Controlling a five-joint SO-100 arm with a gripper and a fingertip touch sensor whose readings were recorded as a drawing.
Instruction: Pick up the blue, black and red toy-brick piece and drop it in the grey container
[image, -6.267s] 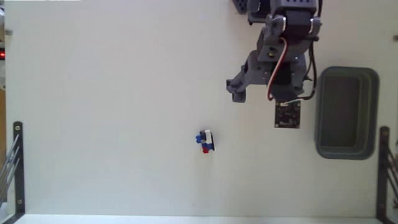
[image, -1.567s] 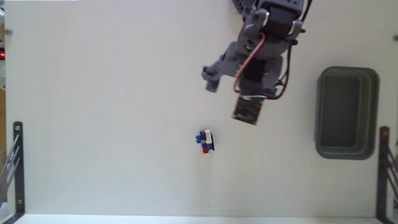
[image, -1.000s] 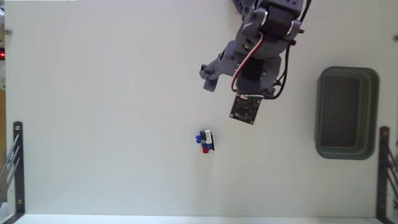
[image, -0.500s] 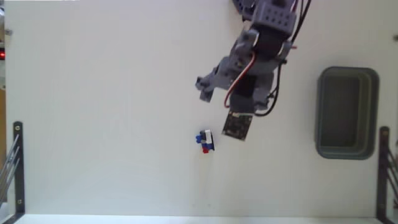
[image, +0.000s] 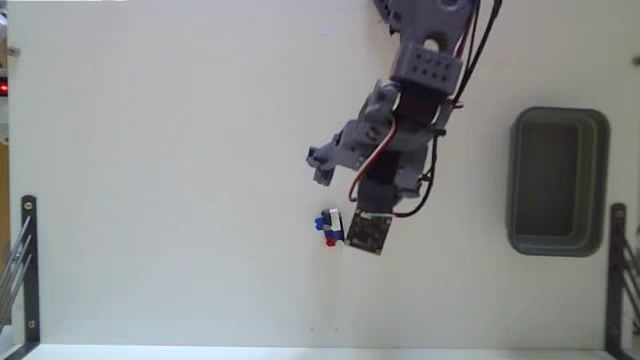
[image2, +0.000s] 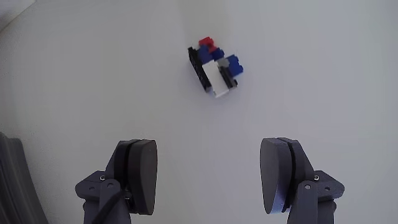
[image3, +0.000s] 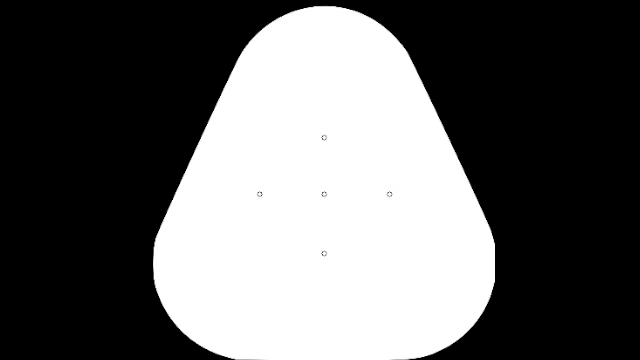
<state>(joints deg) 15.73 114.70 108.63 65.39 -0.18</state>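
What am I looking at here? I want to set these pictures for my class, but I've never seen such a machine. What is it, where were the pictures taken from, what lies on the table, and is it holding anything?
It is a small grey robot arm on a white table. The fixed view looks straight down on the table. The wrist view comes from a camera riding on the arm, looking past its hand. That hand has two dark fingers, which stand apart with nothing between them, so it holds nothing.

On the table lies a toy-brick piece of blue, red, white and black bricks, just ahead of the hand. At the right in the fixed view sits an empty grey container.
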